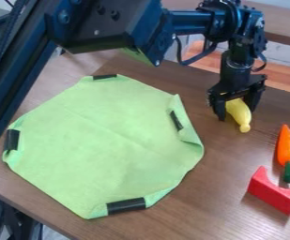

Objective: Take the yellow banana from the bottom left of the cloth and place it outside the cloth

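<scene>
Leave the banana lying: lift off straight and gently

The banana (239, 115) is outside the green cloth (103, 140), apparently lying on the worktop (203, 197), with the gripper (237, 107) over it. The fingers (219, 110) stand wide, one on either side of it. The placing looks all but done; what the step wants now is a clean release. Keep that spread, rise straight up, and go slowly until both tips are above the fruit. A sideways drift could roll it toward the carrot (287, 147) or back toward the cloth's folded edge.
</scene>
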Controlling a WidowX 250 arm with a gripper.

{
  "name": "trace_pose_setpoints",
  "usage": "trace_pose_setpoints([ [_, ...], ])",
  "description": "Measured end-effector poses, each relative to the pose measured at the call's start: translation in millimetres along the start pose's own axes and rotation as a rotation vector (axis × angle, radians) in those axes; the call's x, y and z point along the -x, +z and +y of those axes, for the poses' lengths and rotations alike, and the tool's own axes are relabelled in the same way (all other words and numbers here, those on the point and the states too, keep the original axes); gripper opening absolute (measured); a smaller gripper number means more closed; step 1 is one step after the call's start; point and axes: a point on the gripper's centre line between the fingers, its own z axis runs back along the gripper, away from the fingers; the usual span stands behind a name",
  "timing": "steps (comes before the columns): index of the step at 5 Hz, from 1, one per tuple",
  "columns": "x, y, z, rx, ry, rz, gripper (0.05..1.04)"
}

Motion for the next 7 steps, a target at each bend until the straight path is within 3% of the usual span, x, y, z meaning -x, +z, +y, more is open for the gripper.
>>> trace_pose_setpoints([
  [1, 0, 0, -1, 0.010, 0.008, 0.005, 0.999],
  [2, -5, 23, 5, 0.081, 0.051, -0.032, 0.999],
  [3, -22, 78, 28, 0.211, 0.119, -0.112, 0.999],
  [4, -25, 136, 79, 0.297, 0.176, -0.164, 0.999],
  [5, -28, 148, 136, 0.038, 0.153, -0.147, 0.999],
  [6, -26, 138, 207, -0.210, 0.138, -0.029, 0.999],
  [7, -21, 155, 260, -0.256, 0.118, 0.061, 0.999],
])
